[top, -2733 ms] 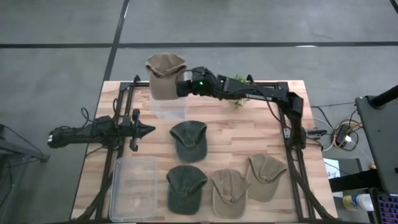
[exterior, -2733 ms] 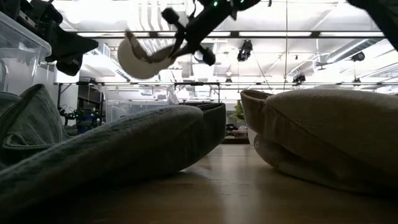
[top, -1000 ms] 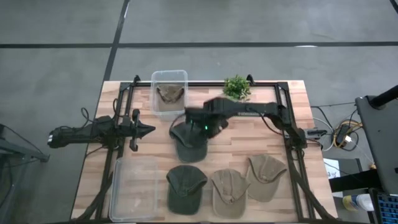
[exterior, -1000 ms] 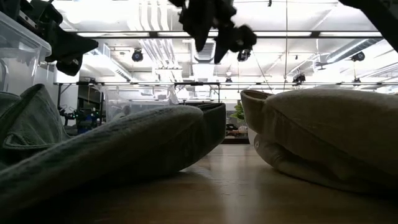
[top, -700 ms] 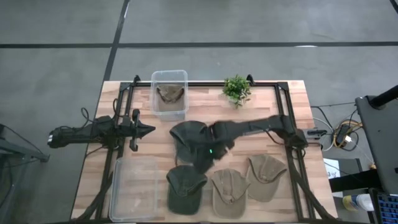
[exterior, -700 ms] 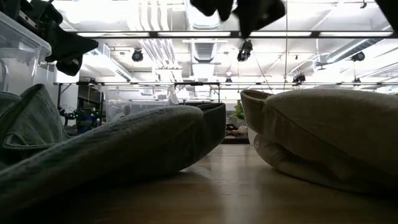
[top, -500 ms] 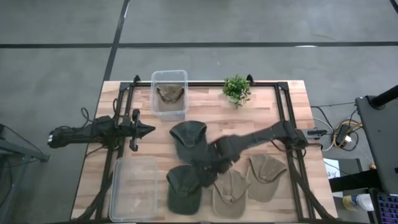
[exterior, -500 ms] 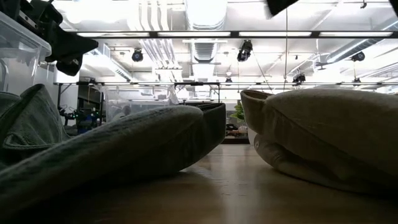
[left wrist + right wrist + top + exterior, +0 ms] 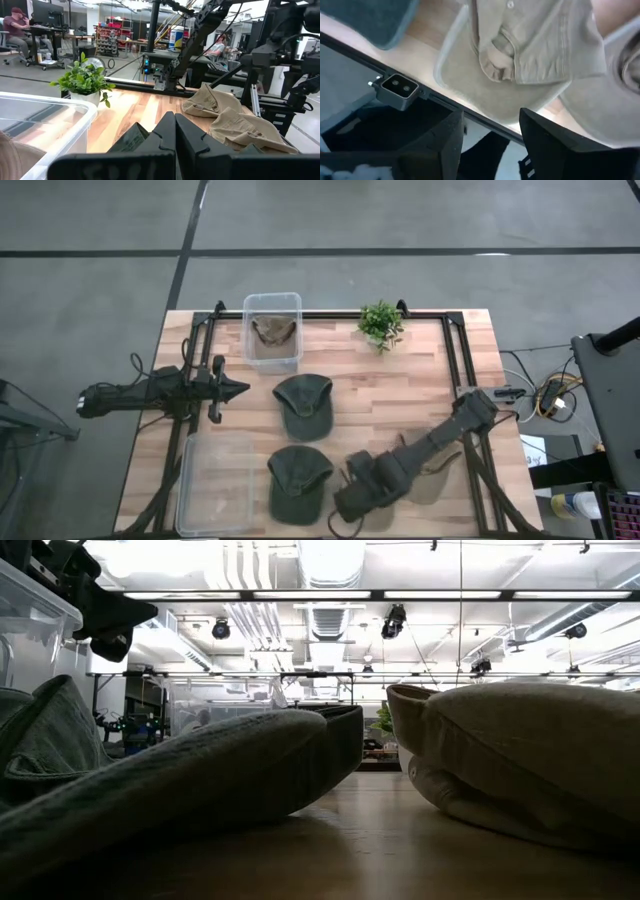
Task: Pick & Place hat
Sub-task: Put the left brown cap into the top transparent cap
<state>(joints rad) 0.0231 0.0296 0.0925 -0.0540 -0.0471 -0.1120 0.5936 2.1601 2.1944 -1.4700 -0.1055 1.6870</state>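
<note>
This is a robotics lab in a large industrial hall. The left wrist view shows shelving (image 9: 112,37), metal frames, and people seated at desks (image 9: 20,27) with monitors beyond the wooden table (image 9: 400,385). The low view shows a high ceiling (image 9: 330,585) with strip lights, ducts and hanging fixtures, and the high view a bare grey concrete floor (image 9: 100,240).

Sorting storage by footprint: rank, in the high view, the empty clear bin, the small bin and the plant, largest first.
1. Empty clear bin, largest.
2. Small bin holding a tan hat.
3. Plant, smallest.
</note>
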